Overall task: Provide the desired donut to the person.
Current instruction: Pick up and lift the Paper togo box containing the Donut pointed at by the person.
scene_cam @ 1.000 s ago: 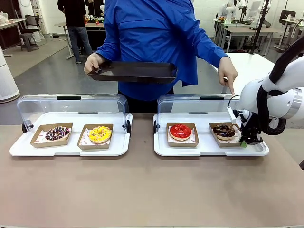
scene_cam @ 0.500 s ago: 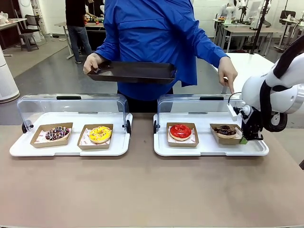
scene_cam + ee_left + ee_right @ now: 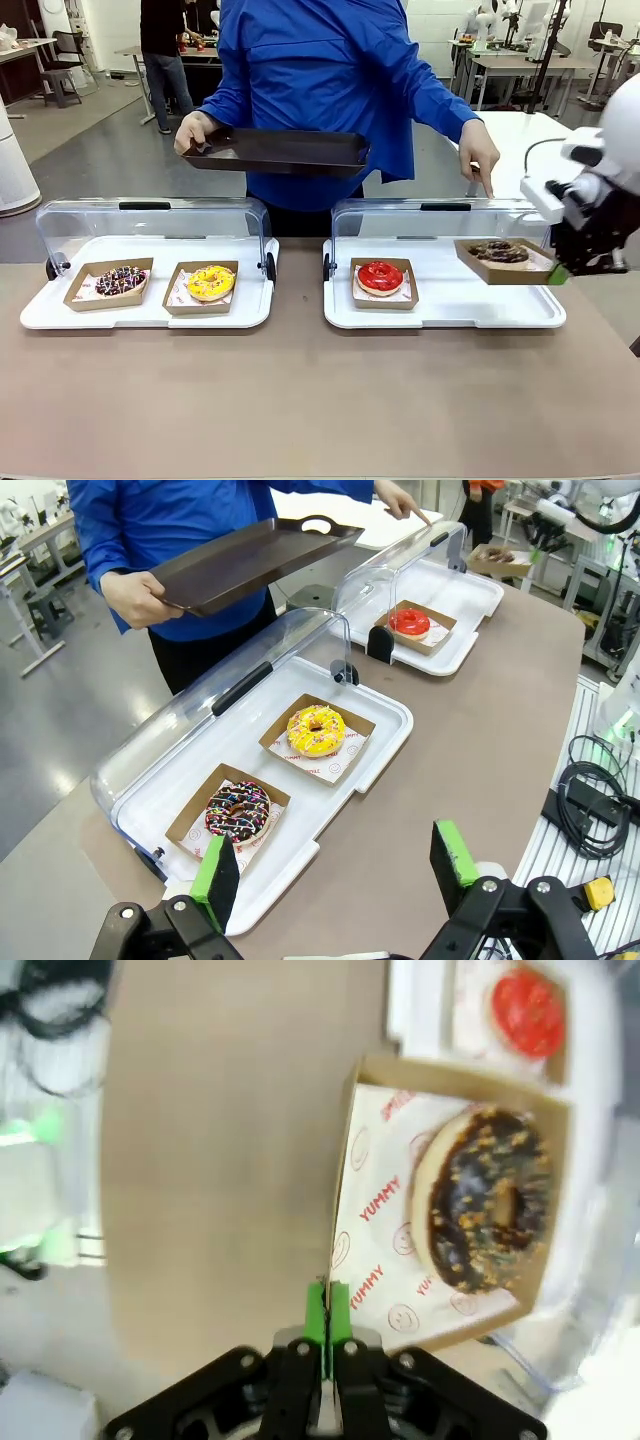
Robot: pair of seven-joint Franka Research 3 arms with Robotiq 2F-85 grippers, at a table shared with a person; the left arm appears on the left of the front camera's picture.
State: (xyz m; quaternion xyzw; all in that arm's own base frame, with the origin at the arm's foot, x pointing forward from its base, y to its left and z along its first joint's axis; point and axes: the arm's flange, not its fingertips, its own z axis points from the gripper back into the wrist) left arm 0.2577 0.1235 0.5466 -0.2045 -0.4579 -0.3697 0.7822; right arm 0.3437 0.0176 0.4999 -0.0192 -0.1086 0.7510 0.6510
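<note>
Red "YUMMY" on liner (image 3: 385, 1250) under chocolate donut (image 3: 490, 1200) in cardboard box (image 3: 460, 1078).

**Cardboard, plastic and glaze**

I see a matt brown cardboard box (image 3: 505, 266) lined with white printed paper (image 3: 385, 1250); its chocolate-iced donut (image 3: 490, 1210) looks rough with crumbs. The red-iced donut (image 3: 380, 276) shines glossy. Clear plastic domed lids (image 3: 150, 226) gleam over smooth white plastic trays (image 3: 450, 298). The tan surface (image 3: 300, 400) looks matt.

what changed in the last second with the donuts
The right gripper shut on the edge of the chocolate donut's box and lifted it up and rightward, off the white tray. The person's dark tray, pointing hand, red donut, yellow donut and sprinkled donut stayed put.
</note>
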